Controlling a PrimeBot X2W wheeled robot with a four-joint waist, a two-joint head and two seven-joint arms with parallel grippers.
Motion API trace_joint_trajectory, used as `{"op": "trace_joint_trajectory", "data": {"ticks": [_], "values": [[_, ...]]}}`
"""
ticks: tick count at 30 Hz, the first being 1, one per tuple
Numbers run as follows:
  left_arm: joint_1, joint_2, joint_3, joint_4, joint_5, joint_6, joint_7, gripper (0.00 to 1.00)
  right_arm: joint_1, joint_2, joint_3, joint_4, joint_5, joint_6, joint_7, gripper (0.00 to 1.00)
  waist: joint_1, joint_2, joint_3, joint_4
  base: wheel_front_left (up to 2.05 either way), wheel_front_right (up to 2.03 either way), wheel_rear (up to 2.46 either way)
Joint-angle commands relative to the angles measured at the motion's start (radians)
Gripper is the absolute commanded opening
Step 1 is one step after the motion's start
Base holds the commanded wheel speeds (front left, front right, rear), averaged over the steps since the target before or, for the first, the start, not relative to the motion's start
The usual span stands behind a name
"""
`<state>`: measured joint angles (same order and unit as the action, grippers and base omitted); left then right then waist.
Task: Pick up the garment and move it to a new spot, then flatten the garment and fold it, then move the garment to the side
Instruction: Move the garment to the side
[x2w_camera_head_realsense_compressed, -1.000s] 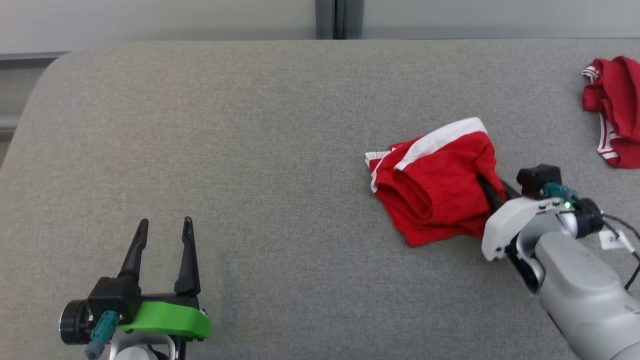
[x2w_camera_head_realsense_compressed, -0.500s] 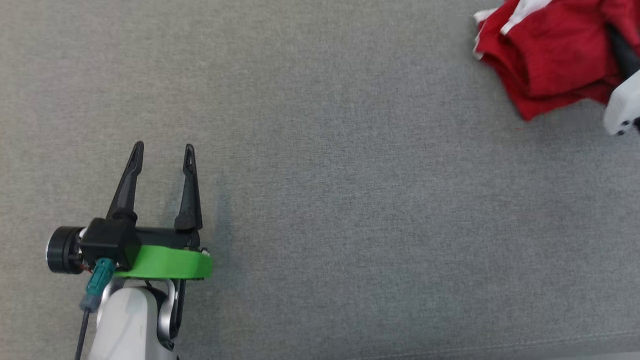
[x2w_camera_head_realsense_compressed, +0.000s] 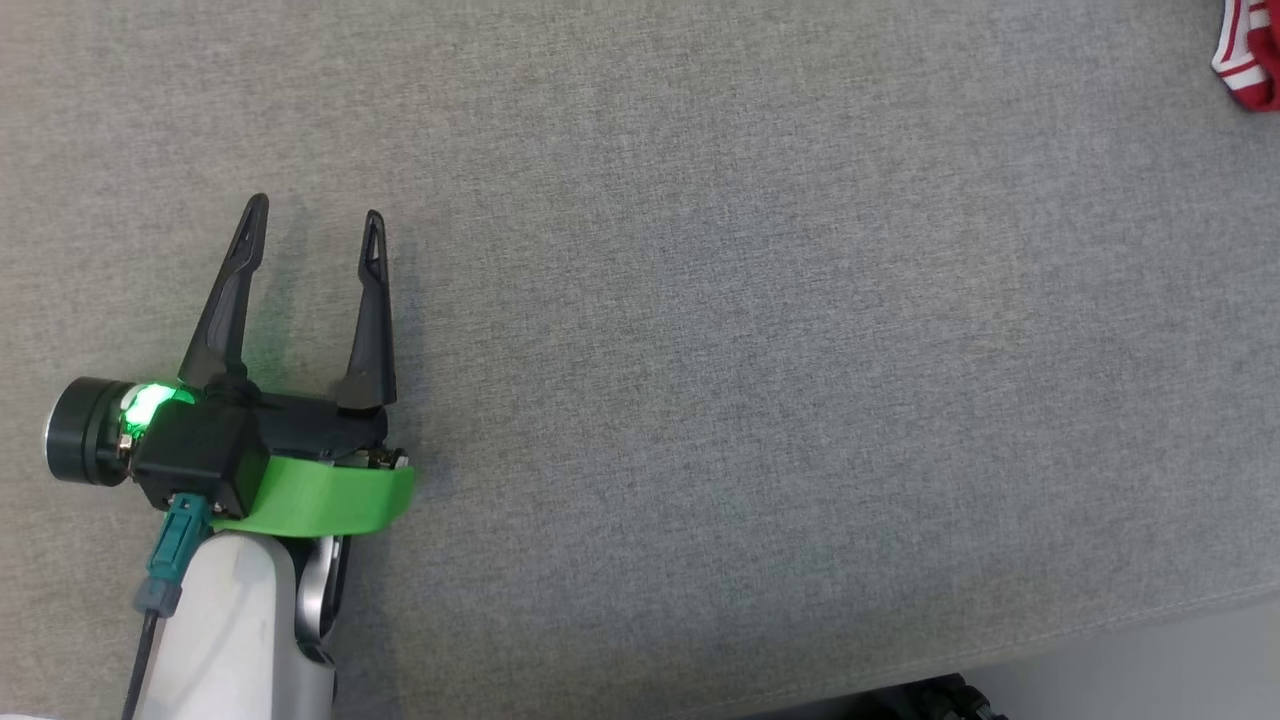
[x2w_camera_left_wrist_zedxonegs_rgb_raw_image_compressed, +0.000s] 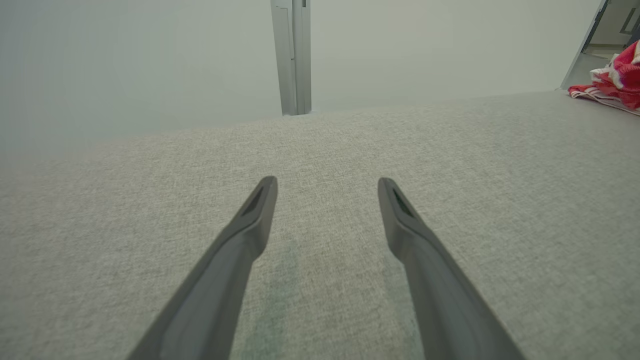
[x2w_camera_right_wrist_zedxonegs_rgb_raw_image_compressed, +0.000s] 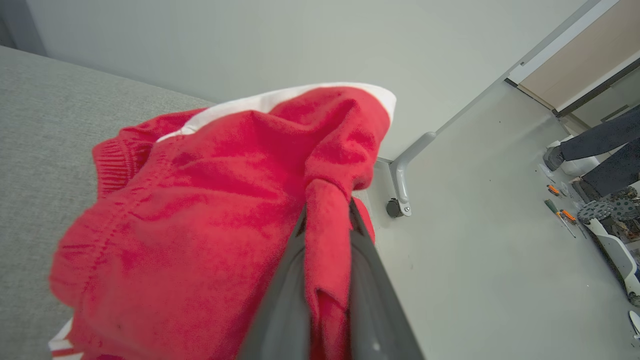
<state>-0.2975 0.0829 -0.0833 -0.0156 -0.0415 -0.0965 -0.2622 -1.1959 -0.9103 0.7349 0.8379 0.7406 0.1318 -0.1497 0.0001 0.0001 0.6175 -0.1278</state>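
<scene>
**Item 1, left jaws:** spread wide, nothing between them. The dark fingers (x2w_camera_head_realsense_compressed: 372, 300) hover over bare grey tabletop (x2w_camera_head_realsense_compressed: 760, 380) at the head view's lower left, with a green collar (x2w_camera_head_realsense_compressed: 320, 500) behind them.

**Item 2, right jaws:** I see them clamped on a fold of the garment (x2w_camera_right_wrist_zedxonegs_rgb_raw_image_compressed: 200, 215), which is red with a white band. It is bunched around the fingers (x2w_camera_right_wrist_zedxonegs_rgb_raw_image_compressed: 285, 305) by the tabletop's edge, with pale floor (x2w_camera_right_wrist_zedxonegs_rgb_raw_image_compressed: 475, 260) beyond.

**Item 3, striped red cloth (x2w_camera_left_wrist_zedxonegs_rgb_raw_image_compressed: 612, 80):** at the tabletop's far right in the left wrist view. I cannot tell whether the red scrap (x2w_camera_head_realsense_compressed: 1250, 60) in the head view's upper right corner is this cloth or the garment.

**Item 4, on the floor:** a table leg with caster (x2w_camera_right_wrist_zedxonegs_rgb_raw_image_compressed: 400, 195), scattered tools (x2w_camera_right_wrist_zedxonegs_rgb_raw_image_compressed: 560, 210) and a person's legs (x2w_camera_right_wrist_zedxonegs_rgb_raw_image_compressed: 595, 150).
</scene>
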Motion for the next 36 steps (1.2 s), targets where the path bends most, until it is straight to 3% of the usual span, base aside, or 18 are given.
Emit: {"op": "trace_joint_trajectory", "data": {"ticks": [1,6,7,8,14,19,27,36], "values": [[-0.016,0.012,0.001,-0.009,0.009,-0.003,-0.003,1.0,-0.024,-0.01,0.004,0.018,0.014,-0.002,0.001,0.0,-0.0001,-0.0001,0.035,-0.029,0.0,0.0,0.0],[-0.011,0.023,0.003,-0.026,0.014,-0.003,-0.003,1.0,-0.059,0.024,0.018,0.108,0.015,-0.002,-0.014,0.0,-0.0001,-0.0001,0.048,-0.026,0.0,0.0,0.0],[-0.01,0.024,0.002,-0.027,0.014,-0.003,-0.002,1.0,-0.065,0.032,0.02,0.126,0.011,-0.002,-0.022,0.26,-0.0001,-0.0001,0.051,-0.025,0.0,0.0,0.0],[-0.009,0.024,0.002,-0.026,0.014,-0.001,-0.001,1.0,-0.075,0.041,0.021,0.146,0.004,-0.002,-0.033,0.97,-0.0001,-0.0001,0.053,-0.024,0.0,0.0,0.0],[-0.007,0.023,0.003,-0.018,0.01,0.007,-0.001,1.0,-0.108,0.083,0.022,0.244,-0.044,-0.002,-0.097,1.0,-0.0001,-0.0001,0.047,-0.013,0.0,0.0,0.0],[0.008,0.018,0.011,-0.009,-0.002,0.014,-0.001,1.0,-0.112,0.115,0.013,0.239,-0.079,-0.002,-0.116,1.0,-0.0001,-0.0001,0.001,-0.012,0.0,0.0,0.0],[0.059,0.005,0.038,0.02,-0.033,0.025,-0.001,1.0,-0.013,0.145,-0.124,0.033,-0.174,-0.002,-0.115,1.0,-0.0001,-0.0001,-0.139,0.001,0.0,0.0,0.0],[0.169,-0.011,0.094,0.048,-0.067,0.035,-0.001,1.0,0.278,0.269,-0.333,-0.222,-0.297,-0.002,-0.115,1.0,-0.0001,-0.0001,-0.313,0.026,0.0,0.0,0.0]]}}
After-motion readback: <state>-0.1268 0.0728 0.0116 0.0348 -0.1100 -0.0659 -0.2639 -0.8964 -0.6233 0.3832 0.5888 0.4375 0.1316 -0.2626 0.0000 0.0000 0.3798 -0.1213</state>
